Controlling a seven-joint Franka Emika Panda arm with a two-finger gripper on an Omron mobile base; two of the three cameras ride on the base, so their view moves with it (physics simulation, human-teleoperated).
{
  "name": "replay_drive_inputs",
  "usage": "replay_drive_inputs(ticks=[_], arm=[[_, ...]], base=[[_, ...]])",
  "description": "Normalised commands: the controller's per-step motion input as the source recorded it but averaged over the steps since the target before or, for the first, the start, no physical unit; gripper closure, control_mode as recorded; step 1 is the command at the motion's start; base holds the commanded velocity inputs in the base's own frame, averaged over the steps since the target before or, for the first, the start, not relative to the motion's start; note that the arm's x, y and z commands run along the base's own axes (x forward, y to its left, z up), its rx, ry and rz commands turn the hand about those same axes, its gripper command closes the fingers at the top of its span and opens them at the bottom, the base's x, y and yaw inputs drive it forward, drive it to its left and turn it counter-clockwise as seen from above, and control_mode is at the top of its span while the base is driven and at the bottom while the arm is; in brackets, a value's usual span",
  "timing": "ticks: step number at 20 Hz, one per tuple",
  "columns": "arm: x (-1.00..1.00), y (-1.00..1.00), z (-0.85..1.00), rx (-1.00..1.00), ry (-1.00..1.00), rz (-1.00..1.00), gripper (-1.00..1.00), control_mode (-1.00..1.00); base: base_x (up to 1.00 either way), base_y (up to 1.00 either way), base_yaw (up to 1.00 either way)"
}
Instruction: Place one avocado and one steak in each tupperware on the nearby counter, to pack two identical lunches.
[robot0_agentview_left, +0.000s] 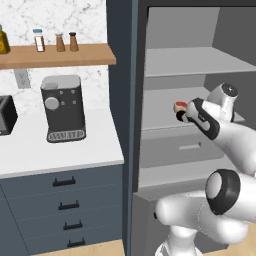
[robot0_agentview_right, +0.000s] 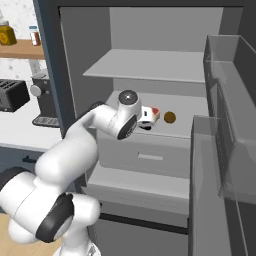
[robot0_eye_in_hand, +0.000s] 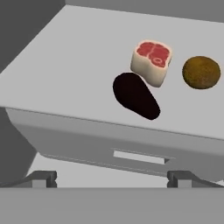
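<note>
Inside the open fridge (robot0_agentview_right: 150, 30), 1 steak (robot0_eye_in_hand: 151, 61), 1 dark avocado (robot0_eye_in_hand: 134, 96) and 1 brown round item (robot0_eye_in_hand: 201, 72) sit on the middle shelf (robot0_eye_in_hand: 65, 74) — steak and avocado touching, the round item just beside. The gripper (robot0_eye_in_hand: 111, 177) hovers before the shelf, fingers (robot0_eye_in_hand: 41, 178) spread wide, holding nothing. The counter (robot0_agentview_left: 60, 150) — 1 coffee machine (robot0_agentview_left: 62, 107) on it — lies left of the fridge.

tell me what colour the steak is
Red on top with a pale cream rim; the steak shows best in the hand view.

red-and-cream steak (robot0_eye_in_hand: 152, 61), near-black avocado (robot0_eye_in_hand: 134, 96), brown round fruit (robot0_eye_in_hand: 201, 72)
</note>
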Motion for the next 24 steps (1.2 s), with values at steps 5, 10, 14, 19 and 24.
replay_drive_inputs(ticks=[5,10,14,19,24], arm=[[0.16,-0.13,-0.24,0.00,0.00,0.00,-1.00,-1.00],[0.47,-0.02,-0.14,0.00,0.00,0.00,-1.00,-1.00],[0.44,0.00,-0.09,0.00,0.00,0.00,-1.00,-1.00],[0.36,-0.08,-0.08,0.01,0.00,0.00,-1.00,-1.00],[0.24,-0.15,-0.10,0.03,0.00,0.00,-1.00,-1.00]], base=[[0.00,0.00,0.00],[0.00,0.00,0.00],[0.00,0.00,0.00],[0.00,0.00,0.00],[0.00,0.00,0.00]])
